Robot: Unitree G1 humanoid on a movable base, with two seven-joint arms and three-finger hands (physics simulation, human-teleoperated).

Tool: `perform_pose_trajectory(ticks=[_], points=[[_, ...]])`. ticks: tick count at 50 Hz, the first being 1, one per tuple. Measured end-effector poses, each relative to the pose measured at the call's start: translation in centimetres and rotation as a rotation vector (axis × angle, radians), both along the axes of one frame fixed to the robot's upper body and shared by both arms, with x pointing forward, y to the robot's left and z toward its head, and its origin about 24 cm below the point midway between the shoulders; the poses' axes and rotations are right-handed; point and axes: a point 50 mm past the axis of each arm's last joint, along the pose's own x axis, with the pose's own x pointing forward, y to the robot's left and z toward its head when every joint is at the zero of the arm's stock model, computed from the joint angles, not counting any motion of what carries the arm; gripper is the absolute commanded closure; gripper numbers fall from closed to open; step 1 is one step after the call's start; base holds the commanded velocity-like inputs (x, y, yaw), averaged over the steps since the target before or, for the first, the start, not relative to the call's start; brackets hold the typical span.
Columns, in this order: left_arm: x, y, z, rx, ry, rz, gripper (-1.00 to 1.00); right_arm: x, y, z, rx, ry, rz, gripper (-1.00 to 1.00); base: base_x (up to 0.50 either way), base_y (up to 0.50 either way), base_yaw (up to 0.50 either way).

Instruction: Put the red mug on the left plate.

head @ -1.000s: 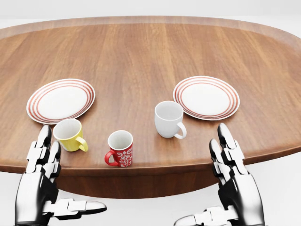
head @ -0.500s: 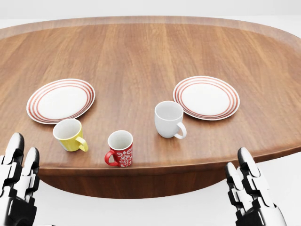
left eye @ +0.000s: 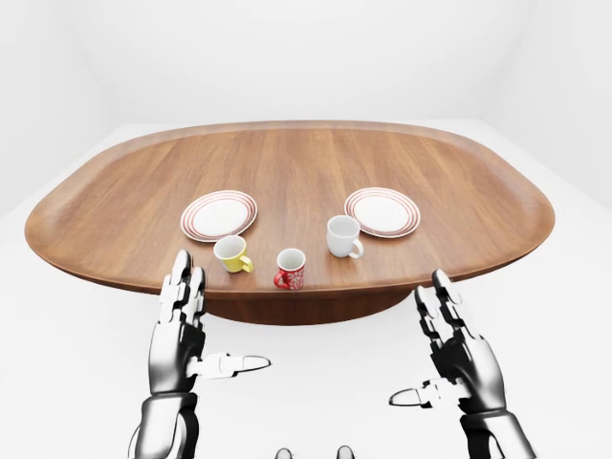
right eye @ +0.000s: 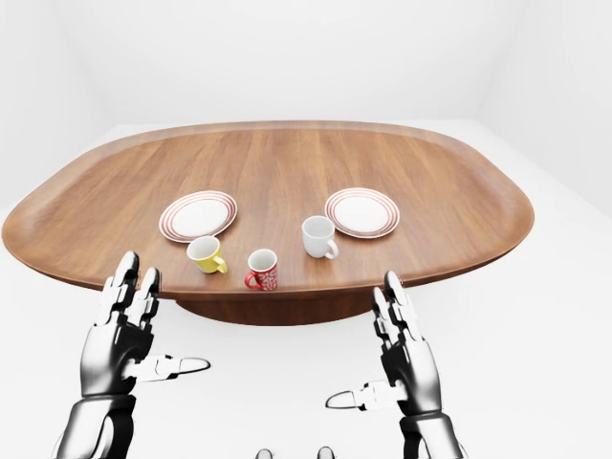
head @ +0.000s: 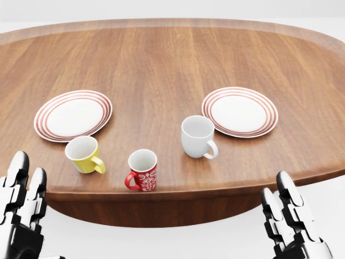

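The red mug, patterned in white with its handle to the left, stands upright near the table's near edge. The left plate, white with red rings, lies empty up and to the left of it. My left hand is open at the table's edge, left of the mug and apart from it, fingers up and thumb out. My right hand is open too, low on the right and at the edge. Neither hand holds anything.
A yellow mug stands between the red mug and the left plate. A white mug sits right of the red mug, beside a second ringed plate. The oval wooden table stretches away; white floor surrounds it.
Both hands have moved outward and a little lower. The whole picture has shifted slightly to the right, so the camera moved; the mugs and plates stay put.
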Motion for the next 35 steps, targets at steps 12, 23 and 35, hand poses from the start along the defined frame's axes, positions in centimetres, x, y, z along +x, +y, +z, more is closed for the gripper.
perform_pose_trajectory(ticks=[12, 23, 35], points=[[0.11, -0.07, -0.01, 0.013, 0.004, -0.008, -1.00, 0.25, 0.25, 0.02, -0.009, 0.000, -0.007, -1.00, 0.00, 0.50, 0.00], [0.19, -0.16, -0.05, 0.020, 0.007, -0.014, -1.00, 0.33, 0.46, -0.11, -0.024, 0.011, -0.010, -1.00, 0.03, 0.50, 0.00], [0.27, -0.25, -0.06, 0.024, 0.009, -0.020, -1.00, 0.60, 0.55, 0.12, -0.042, 0.002, -0.015, -1.00, 0.04, 0.50, 0.00]])
